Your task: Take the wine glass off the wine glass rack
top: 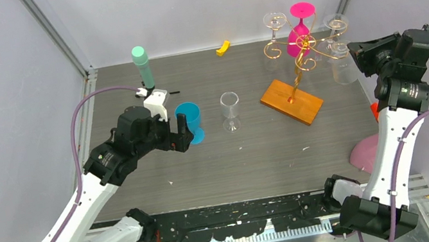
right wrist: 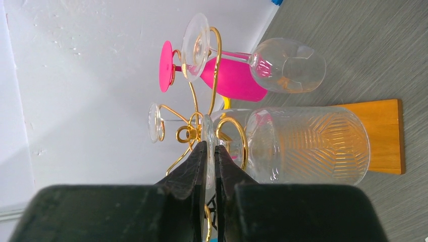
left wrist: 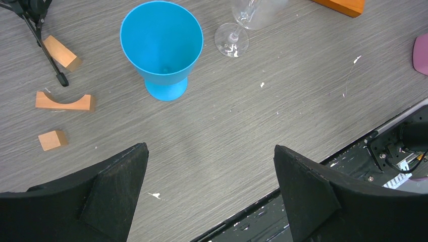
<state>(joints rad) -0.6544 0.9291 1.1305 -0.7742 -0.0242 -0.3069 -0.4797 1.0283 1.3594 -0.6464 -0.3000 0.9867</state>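
— Two things wanted: state of the right gripper [right wrist: 210, 146], and whereabouts of the wine glass [right wrist: 308, 146] from it.
— Pinched nearly flat, lower centre of the right wrist frame, one pad on each face of the clear foot [right wrist: 207, 128]. Holding the glass by that disc, by the look of it.
— Outward from there?
— Runs straight to the right across the frame, crosswise to the fingers: foot at the fingertips, short stem through a gold curl [right wrist: 246, 146], ribbed bowl filling centre right.
— And from above?
— Hangs bowl-down at the right end of the wine glass rack [top: 292, 101], upper right of the top frame, right wrist hard beside it.
— Left gripper [left wrist: 210, 147]?
— Spread wide, holding nothing, left of centre over the table [left wrist: 252, 126], just beside a blue cup [left wrist: 161, 45]. Well apart from the rack; plainly the farther arm.
— So the coming move?
— Probably turns on that curl: wants the stem slid out through the wire's open side, across the glass's long axis, not dragged along it. Facing of that opening: cannot tell. Worth minding the pink glass [right wrist: 232, 80] and the clear glass [right wrist: 287, 65] hanging just above in the wrist frame.
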